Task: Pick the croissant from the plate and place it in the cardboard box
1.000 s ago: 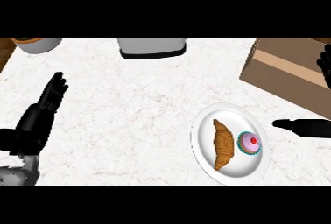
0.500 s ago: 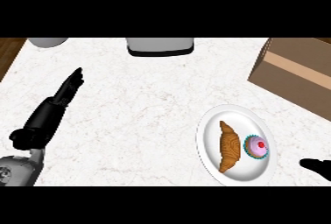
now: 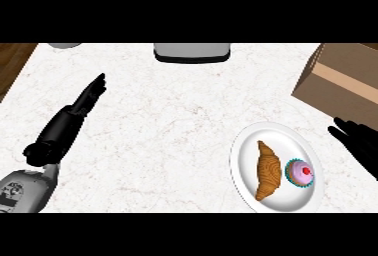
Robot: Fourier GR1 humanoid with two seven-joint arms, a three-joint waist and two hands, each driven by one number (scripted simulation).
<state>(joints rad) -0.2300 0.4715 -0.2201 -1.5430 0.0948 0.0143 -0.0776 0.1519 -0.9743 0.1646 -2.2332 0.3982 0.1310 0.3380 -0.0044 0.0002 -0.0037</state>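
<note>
So the golden-brown curved croissant (image 3: 268,171) is sitting on the round white plate (image 3: 247,150), lying lengthwise on the plate's left half, with a little pink-frosted cupcake in a teal wrapper (image 3: 300,173) just beside it on the right, red dot on top. The plate is on the white marbled countertop (image 3: 170,130), toward the lower right of the head view. The brown cardboard box (image 3: 341,82) is up in the top right corner, partly cut off by the edge, and it's apart from the plate with a strip of bare counter between them. The robot's right hand (image 3: 356,141) comes in from the right edge, black fingers stretched out straight and pointing up-left, sitting between the box and the plate, just beside the plate's right rim and holding nothing. It isn't touching the croissant. The left hand (image 3: 87,97) is way over on the left side of the counter, well apart from everything, fingers straight and together pointing up toward the back, nothing in it either, with the grey forearm (image 3: 22,190) showing at the bottom left. At the back edge there's a grey boxy appliance (image 3: 191,51) and a bit of a grey round container (image 3: 65,45) in the top left, both mostly cropped.
</note>
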